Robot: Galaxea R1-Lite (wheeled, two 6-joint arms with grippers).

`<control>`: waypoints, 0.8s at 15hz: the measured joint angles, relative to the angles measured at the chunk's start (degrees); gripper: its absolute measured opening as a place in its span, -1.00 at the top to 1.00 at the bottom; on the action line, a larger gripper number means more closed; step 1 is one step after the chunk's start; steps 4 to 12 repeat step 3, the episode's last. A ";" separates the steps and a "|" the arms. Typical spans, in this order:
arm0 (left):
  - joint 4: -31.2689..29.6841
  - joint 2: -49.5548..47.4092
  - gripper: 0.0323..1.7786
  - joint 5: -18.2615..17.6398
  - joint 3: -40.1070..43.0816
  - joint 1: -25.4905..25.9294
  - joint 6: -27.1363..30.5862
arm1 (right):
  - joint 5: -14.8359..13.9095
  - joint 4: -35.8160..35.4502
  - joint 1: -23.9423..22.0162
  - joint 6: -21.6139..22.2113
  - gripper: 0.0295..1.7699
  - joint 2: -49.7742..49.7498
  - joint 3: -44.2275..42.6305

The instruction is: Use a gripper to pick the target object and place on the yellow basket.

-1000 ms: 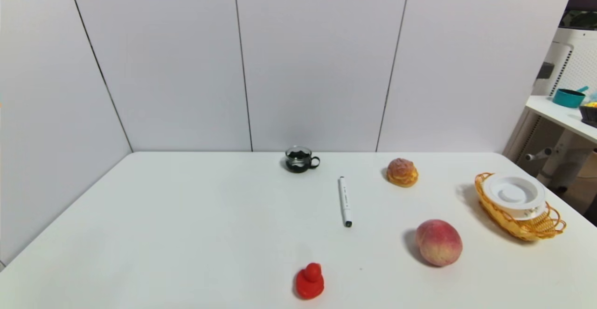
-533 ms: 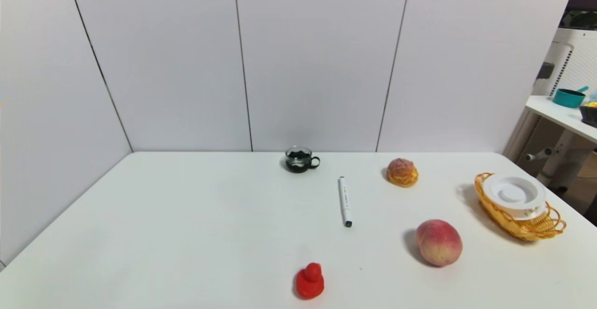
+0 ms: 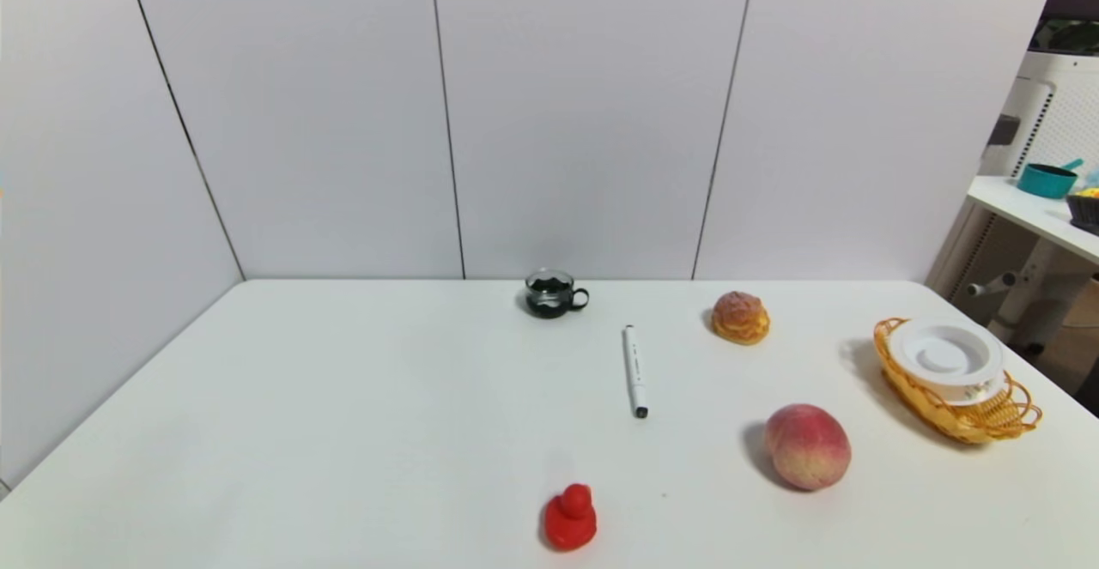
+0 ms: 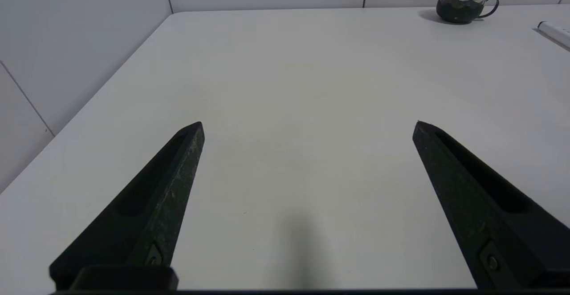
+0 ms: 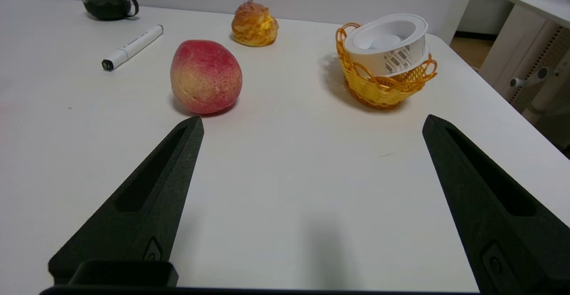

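At the right edge of the table [image 3: 343, 432], the target object [image 3: 944, 359] is sitting tilted across the top of the yellow basket [image 3: 962, 419]. You are looking at a white ring case too wide to drop inside, so it is riding on the looped rim with its marked side wall showing toward the near edge in the right wrist view. Judged from how it lies, the placing is already done.

The right gripper [image 5: 311, 121] is hanging over the near right part of the table, well apart from the basket, its jaws spread wide and carrying nothing; that reads as a hand let go and pulled clear so it is not nudging the load. The left gripper [image 4: 309, 123] is parked over the near left part, also spread and empty, out of the way because the job needs one arm only.

Moving outward, the peach [image 3: 807, 446] is resting nearest the basket, toward the near edge. The cream puff [image 3: 740, 317] is sitting nearer the far edge, the white marker pen [image 3: 635, 372] is lying mid-table, the dark glass cup [image 3: 552, 293] is standing by the far edge, and the red duck toy [image 3: 571, 517] is sitting at the near edge.
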 joint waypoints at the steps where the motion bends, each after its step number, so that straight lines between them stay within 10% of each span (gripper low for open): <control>1: 0.02 0.00 -0.90 0.00 0.00 0.00 0.00 | 0.06 0.00 0.00 -0.09 -0.91 0.00 0.02; 12: 0.00 0.00 -0.90 0.00 0.00 0.00 0.00 | 0.02 0.07 0.00 0.07 -0.91 0.00 0.05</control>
